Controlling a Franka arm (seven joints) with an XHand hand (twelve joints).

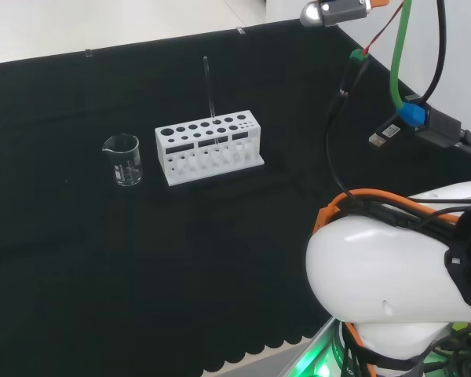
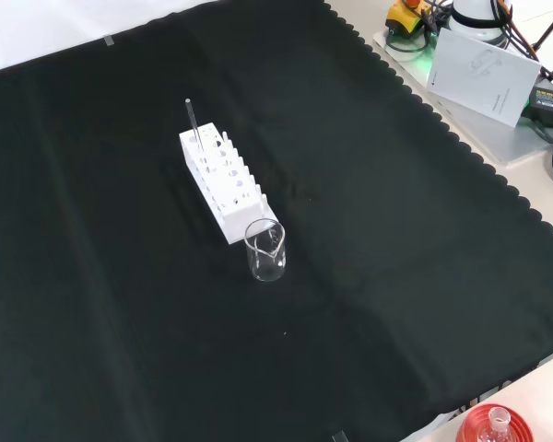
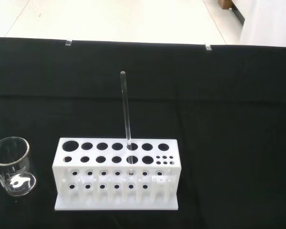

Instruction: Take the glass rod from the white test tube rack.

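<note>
Your arm's white link (image 1: 392, 290) runs off the head view's right and bottom edges. The beaker (image 3: 12, 167) is cut by the wrist view's edge on one side. A red stand (image 2: 494, 428) with a flask neck is clipped by the front view's bottom edge. You can't tell whether the rod's (image 3: 126, 112) lower end reaches the rack's (image 3: 117, 174) base.

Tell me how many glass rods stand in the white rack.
1. The glass rod stands upright in a back-row hole of the white test tube rack, toward its end away from the beaker. The other holes look empty.
</note>
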